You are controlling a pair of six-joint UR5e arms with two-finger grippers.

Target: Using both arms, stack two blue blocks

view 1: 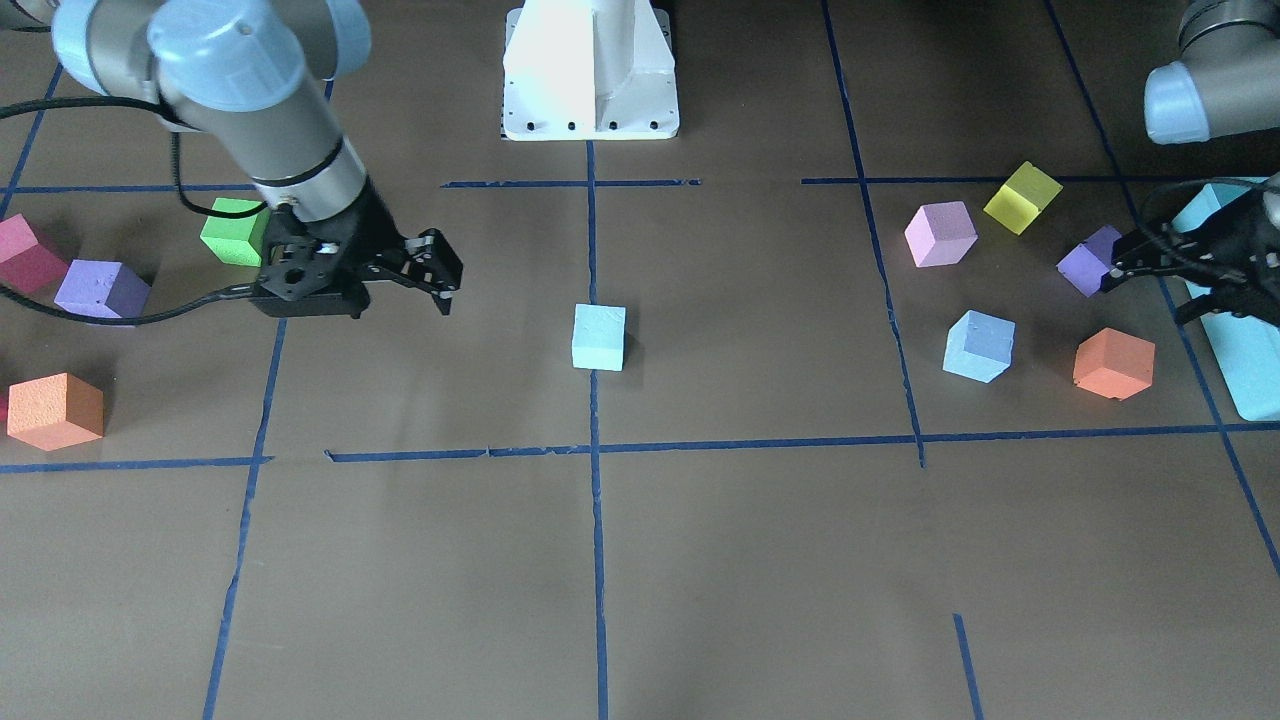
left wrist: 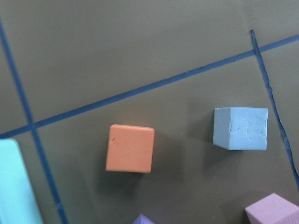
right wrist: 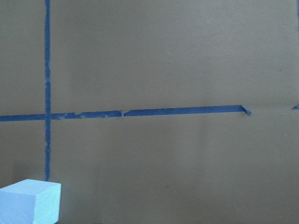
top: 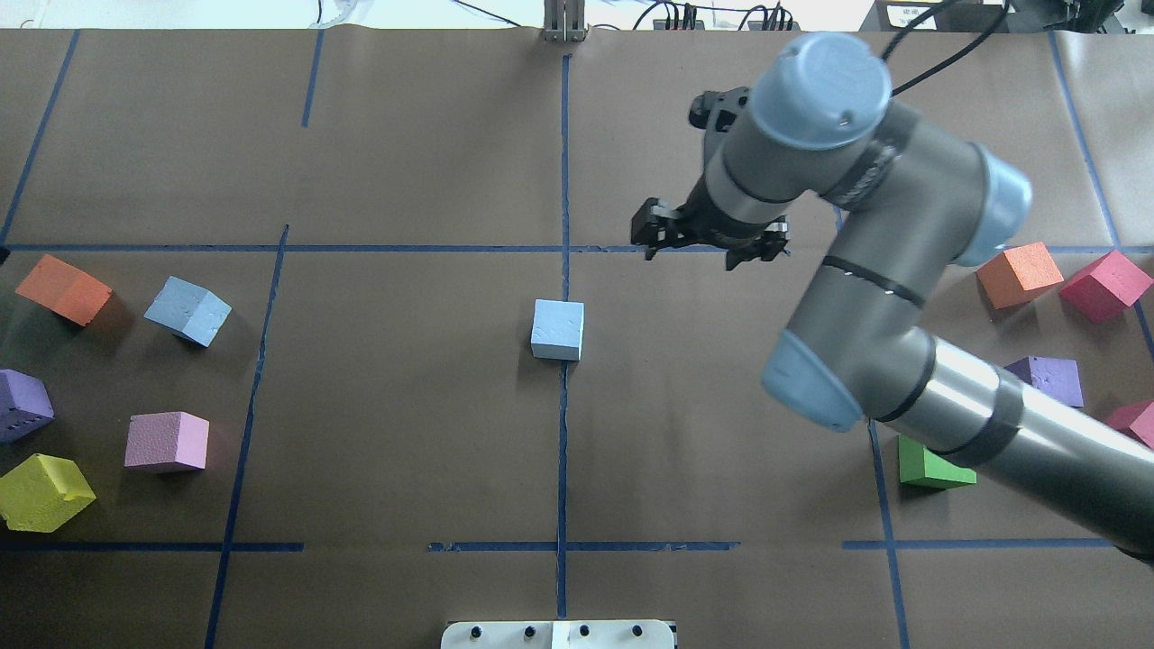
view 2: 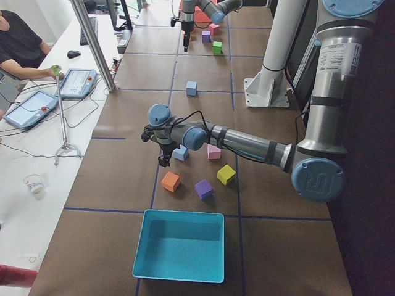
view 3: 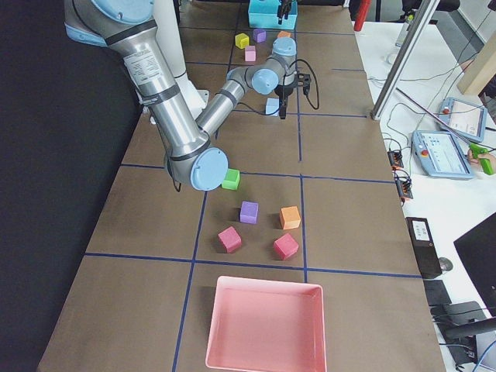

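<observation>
1. The left gripper [view 1: 1148, 298], fingers spread, hangs near one blue block [view 1: 979, 346] without touching it.
2. The right gripper [top: 691, 257], fingers spread, hangs apart from the other blue block [top: 557, 330] at the table's centre.
3. The teal bin [view 2: 179, 246] and the pink bin [view 3: 263, 325] sit at the table's ends; both blocks lie outside them.

In the front-facing view the left gripper [view 1: 1118, 272] runs off the right edge, but its jaws can be seen to stand open. It covers part of a purple cube [view 1: 1085, 262] and of the teal bin [view 1: 1245, 370], which is itself cut off. The right wrist view catches only a corner of one blue block [right wrist: 30, 203]. Overhead, the right arm [top: 902, 297] hides part of the green cube [top: 933, 470].
</observation>
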